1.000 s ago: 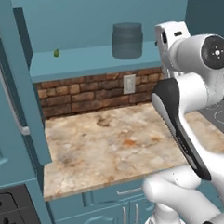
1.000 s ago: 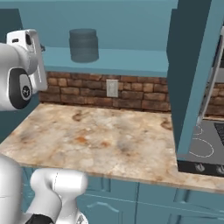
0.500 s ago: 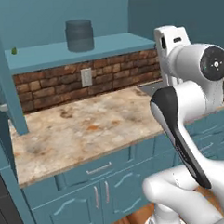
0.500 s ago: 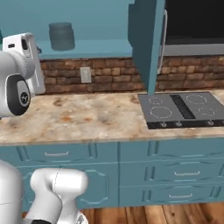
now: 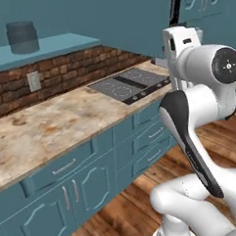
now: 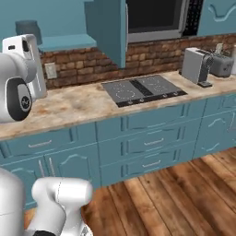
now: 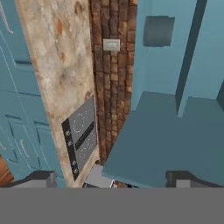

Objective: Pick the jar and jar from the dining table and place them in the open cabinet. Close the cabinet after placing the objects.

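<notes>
Standing wide and empty, the end effector (image 7: 109, 177) faces the cabinet (image 6: 108, 25) with the grey jar (image 5: 22, 37) shelved — risk is clipping the open door while turning for the second jar.

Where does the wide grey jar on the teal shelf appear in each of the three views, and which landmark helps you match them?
Left base view: grey jar at upper left, standing on the teal shelf.
Right base view: jar at upper left, behind the robot's white arm.
Hand view: jar at upper right, seen sideways.
Shared landmark: the wall outlet on the brick just below the shelf.
</notes>
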{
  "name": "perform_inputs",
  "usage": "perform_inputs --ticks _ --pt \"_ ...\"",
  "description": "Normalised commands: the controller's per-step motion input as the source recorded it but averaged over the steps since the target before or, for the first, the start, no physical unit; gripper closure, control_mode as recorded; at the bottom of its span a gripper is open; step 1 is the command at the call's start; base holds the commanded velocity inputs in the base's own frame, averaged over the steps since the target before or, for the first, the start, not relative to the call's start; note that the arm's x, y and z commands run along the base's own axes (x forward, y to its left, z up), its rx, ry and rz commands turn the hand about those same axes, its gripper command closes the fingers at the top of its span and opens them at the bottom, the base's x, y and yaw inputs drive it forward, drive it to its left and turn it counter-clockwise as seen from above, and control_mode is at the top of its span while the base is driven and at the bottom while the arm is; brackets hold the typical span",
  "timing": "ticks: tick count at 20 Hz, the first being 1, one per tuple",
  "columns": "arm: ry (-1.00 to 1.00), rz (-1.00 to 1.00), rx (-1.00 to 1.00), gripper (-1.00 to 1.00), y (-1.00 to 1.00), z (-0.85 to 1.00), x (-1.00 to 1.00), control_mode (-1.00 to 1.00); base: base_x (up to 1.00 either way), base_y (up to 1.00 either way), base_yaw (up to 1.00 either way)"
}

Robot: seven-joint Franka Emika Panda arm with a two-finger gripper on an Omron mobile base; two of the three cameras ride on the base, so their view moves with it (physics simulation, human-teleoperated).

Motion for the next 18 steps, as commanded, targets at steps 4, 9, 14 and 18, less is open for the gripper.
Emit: perform_inputs --ticks 4,9,14,18 --pt "0.0 0.0 0.0 -1.0 0.0 0.0 0.0 1.0 -0.9 0.15 -0.51" --pt "0.0 0.0 0.0 -1.0 0.0 0.0 0.0 1.0 -0.87 0.05 -0.52" --pt "0.0 0.0 0.0 -1.0 0.0 0.0 0.0 1.0 -0.79 0.0 -0.52" --pt "0.0 0.0 0.0 -1.0 0.0 0.0 0.0 1.0 -0.55 0.0 -0.58"
